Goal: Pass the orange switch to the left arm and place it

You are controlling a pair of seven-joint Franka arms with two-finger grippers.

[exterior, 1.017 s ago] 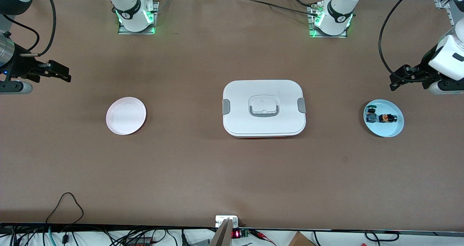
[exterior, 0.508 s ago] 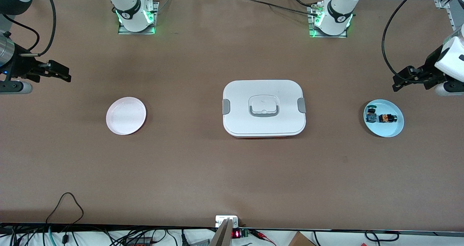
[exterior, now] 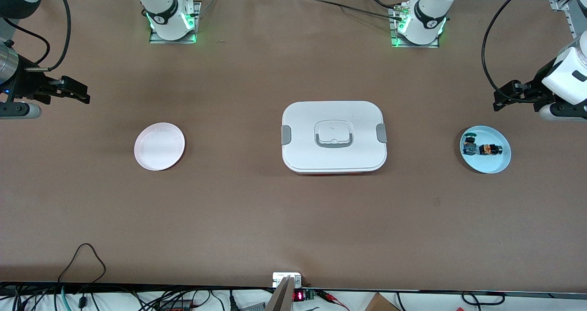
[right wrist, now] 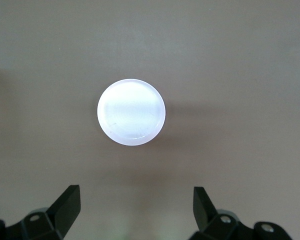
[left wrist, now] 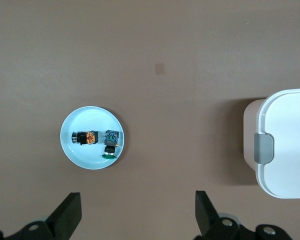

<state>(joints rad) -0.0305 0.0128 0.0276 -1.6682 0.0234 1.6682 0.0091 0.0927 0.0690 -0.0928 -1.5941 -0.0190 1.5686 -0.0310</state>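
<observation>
orange switch (exterior: pixel 488 149) lying in blue plate (exterior: pixel 497 165) | looking tiny, light, hard; pinching black middle | left tool (left wrist: pixel 137 220) hanging open above | right tool (right wrist: pixel 135 215) waiting open

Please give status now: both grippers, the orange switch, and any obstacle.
Left gripper open, up near blue plate. Right gripper open, waiting. Orange switch on blue plate, untouched. Box mid-table, before pink plate.
</observation>
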